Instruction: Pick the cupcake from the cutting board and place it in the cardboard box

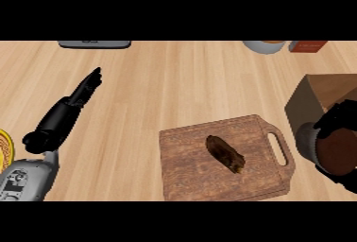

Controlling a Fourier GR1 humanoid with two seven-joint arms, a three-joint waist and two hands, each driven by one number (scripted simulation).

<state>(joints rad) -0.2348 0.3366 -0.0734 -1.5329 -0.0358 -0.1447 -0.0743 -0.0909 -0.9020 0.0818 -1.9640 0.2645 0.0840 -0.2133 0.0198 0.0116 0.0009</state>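
A dark brown lump lies tilted near the middle of the wooden cutting board (188, 179), whose handle slot faces right. The cardboard box (317, 97) stands open at the right edge, just beyond the board. My right hand (339, 119) is a dark shape in front of the box's near side, right of the board and holding the round, brown-topped cupcake; its wrist is out of view past the right edge. My left hand (85, 89) rests far left with fingers straight, pointing away, holding nothing.
A grey flat object (94, 44) lies at the counter's far edge. A pale bowl (265, 46) and a reddish box (308, 46) stand at the far right. A yellow plate rim (4, 149) shows at the left edge.
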